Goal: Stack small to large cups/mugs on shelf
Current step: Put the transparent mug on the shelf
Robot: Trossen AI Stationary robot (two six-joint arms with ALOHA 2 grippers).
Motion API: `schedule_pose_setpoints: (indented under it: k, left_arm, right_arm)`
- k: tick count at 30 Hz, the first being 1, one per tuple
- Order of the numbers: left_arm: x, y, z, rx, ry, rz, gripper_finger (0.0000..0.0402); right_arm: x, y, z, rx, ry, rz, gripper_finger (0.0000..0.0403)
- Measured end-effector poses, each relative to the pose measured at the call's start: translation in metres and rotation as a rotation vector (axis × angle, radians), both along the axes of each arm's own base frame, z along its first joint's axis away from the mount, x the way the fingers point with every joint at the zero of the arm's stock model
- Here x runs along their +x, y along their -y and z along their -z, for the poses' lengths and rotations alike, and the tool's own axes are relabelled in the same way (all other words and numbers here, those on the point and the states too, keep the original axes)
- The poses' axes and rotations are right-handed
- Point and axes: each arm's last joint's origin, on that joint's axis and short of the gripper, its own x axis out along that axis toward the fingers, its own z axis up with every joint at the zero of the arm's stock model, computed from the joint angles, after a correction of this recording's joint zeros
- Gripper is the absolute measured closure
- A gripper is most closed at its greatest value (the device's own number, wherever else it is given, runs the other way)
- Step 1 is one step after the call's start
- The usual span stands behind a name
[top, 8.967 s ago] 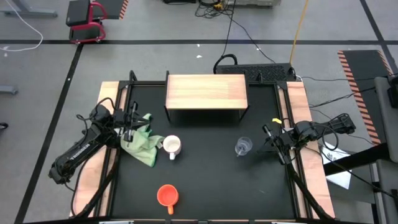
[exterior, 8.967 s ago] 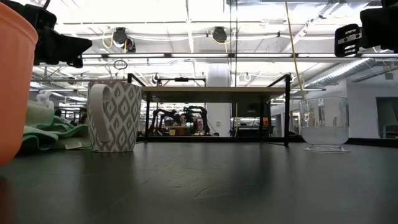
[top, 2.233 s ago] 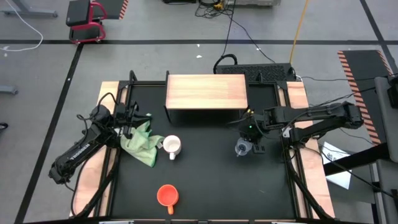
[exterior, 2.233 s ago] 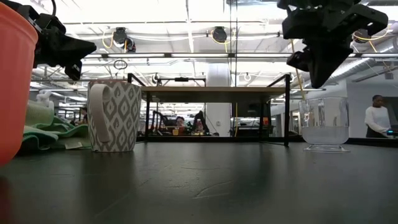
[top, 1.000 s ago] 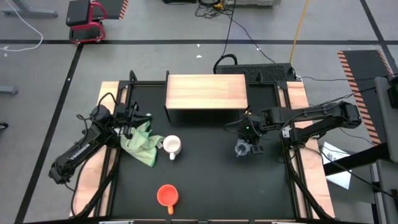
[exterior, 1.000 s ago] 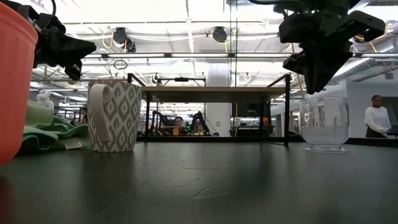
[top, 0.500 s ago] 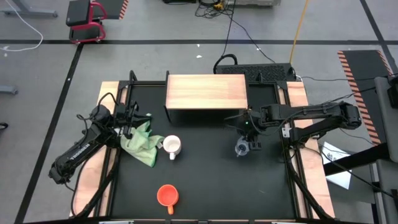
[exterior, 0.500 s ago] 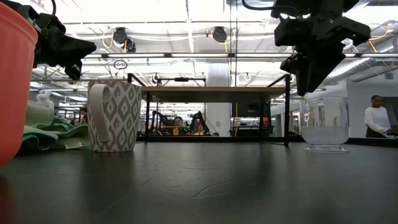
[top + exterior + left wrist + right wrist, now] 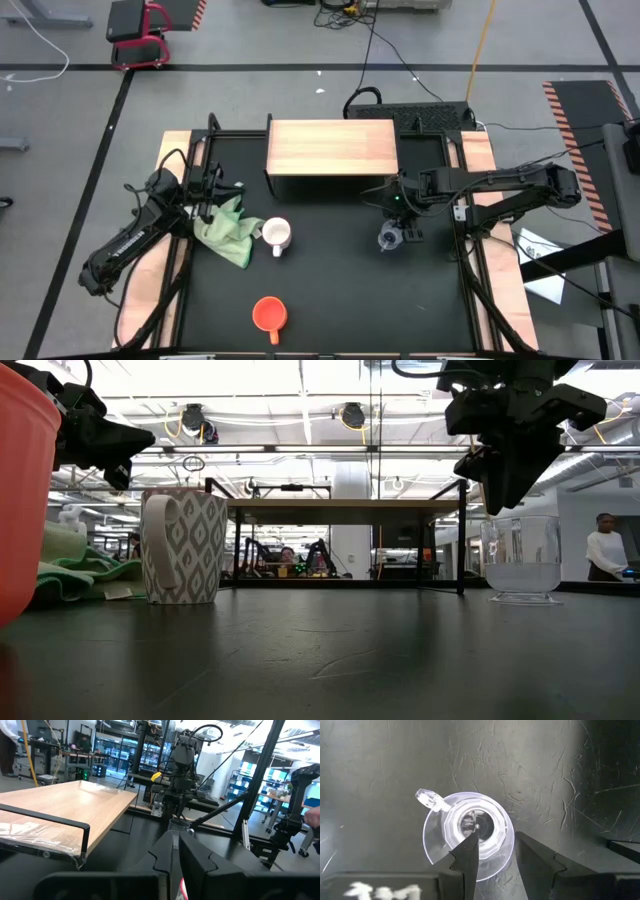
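Fingers of the right gripper (image 9: 492,857) stand spread apart above the clear glass cup (image 9: 467,831), one fingertip (image 9: 466,854) over the cup's mouth and the other outside its rim — nothing is gripped. From above, that gripper (image 9: 400,205) hangs over the black tabletop (image 9: 330,290) just in front of the shelf's right end, with the cup (image 9: 390,238) upright beside it. At table height the gripper (image 9: 510,445) is clear of the cup (image 9: 521,560), not touching it.

The shelf (image 9: 331,147) stands at the back. The white patterned mug (image 9: 277,236) sits next to the green cloth (image 9: 228,228), and the orange mug (image 9: 268,315) is near the front edge.

The left gripper (image 9: 207,190) waits at the left side above the cloth, its fingers (image 9: 195,860) pressed nearly together and holding nothing.
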Motion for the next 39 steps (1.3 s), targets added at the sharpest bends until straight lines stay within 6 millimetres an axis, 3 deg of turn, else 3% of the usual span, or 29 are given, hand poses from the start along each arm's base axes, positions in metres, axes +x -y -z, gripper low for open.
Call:
schedule_pose_setpoints:
  k: [25,39]
  left_arm:
    - [0.000,0.000,0.000,0.008,0.000,-0.002,0.0371]
    - [0.000,0.000,0.000,0.007,-0.001,-0.002,0.0371]
  right_arm:
    - [0.013,0.002,0.031,-0.004,-0.074,0.000,0.0284]
    - [0.011,0.013,0.031,-0.009,-0.074,0.028,0.0284]
